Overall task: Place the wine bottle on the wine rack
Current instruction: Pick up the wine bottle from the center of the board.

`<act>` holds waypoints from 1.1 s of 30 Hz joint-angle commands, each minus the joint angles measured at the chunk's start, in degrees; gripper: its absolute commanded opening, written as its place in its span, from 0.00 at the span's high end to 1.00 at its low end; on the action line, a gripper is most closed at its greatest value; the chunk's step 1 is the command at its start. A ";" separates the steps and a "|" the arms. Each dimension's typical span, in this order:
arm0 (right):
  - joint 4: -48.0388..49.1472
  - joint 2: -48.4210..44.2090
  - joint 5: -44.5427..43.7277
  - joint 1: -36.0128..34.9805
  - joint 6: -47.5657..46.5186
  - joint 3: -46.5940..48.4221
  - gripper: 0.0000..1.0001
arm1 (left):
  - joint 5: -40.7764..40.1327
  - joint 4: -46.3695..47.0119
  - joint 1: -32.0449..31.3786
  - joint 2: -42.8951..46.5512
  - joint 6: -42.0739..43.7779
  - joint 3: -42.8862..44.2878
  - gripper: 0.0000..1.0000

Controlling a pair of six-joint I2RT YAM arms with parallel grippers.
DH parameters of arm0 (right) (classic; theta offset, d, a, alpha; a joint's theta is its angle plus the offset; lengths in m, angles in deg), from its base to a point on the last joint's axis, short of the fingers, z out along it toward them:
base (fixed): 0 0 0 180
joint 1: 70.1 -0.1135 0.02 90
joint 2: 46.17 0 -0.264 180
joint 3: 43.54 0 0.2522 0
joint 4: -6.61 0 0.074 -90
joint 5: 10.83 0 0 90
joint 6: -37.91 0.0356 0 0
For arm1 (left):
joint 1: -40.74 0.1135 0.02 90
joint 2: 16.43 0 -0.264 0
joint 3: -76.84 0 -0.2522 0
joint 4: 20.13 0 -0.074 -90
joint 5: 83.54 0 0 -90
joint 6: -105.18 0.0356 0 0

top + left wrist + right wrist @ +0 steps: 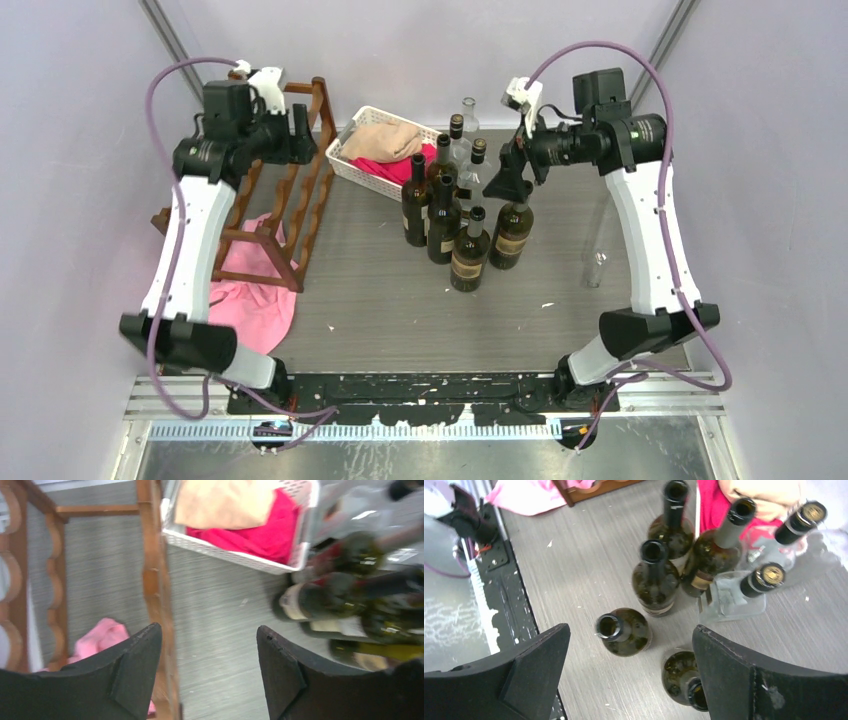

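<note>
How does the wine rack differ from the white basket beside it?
The wine rack is reddish-brown wood, the basket white perforated plastic. The rack is an open scalloped frame and larger; the basket is a walled tub holding tan and red cloths. Both sit on the table.

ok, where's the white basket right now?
Top view: basket at the back of the table, between the wine rack on its left and the bottle cluster on its right.

The grey table (400, 300) bears the wine rack (283, 245), a pink cloth (255, 300), a white basket (360, 180) and standing bottles (470, 255).
</note>
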 commanded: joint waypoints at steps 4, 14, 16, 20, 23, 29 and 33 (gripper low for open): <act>-6.57 -5.58 -3.37 -7.76 -11.99 -3.81 0.05 | 18.23 26.57 0.28 16.06 -18.37 -16.98 0.28; 7.79 -7.22 -25.25 -16.61 -0.90 -15.65 0.12 | 27.47 37.23 0.03 22.97 -29.60 -28.82 0.30; 8.60 -6.87 -27.99 -18.21 -0.21 -17.24 0.15 | 27.46 38.08 -0.11 23.93 -30.20 -30.07 0.30; 9.86 -6.37 -29.74 -19.42 1.45 -19.40 0.20 | 27.70 39.04 -0.91 25.06 -31.46 -31.80 0.30; 10.28 -6.29 -29.56 -19.98 2.53 -20.37 0.26 | 27.70 38.96 -1.99 25.53 -31.42 -32.80 0.30; 10.29 -6.39 -31.06 -20.29 3.32 -21.59 0.40 | 28.02 41.61 -4.68 25.93 -30.68 -35.07 0.30; 9.91 -6.72 -31.71 -20.30 3.59 -22.06 0.70 | 28.05 44.83 -8.28 25.56 -30.40 -37.01 0.29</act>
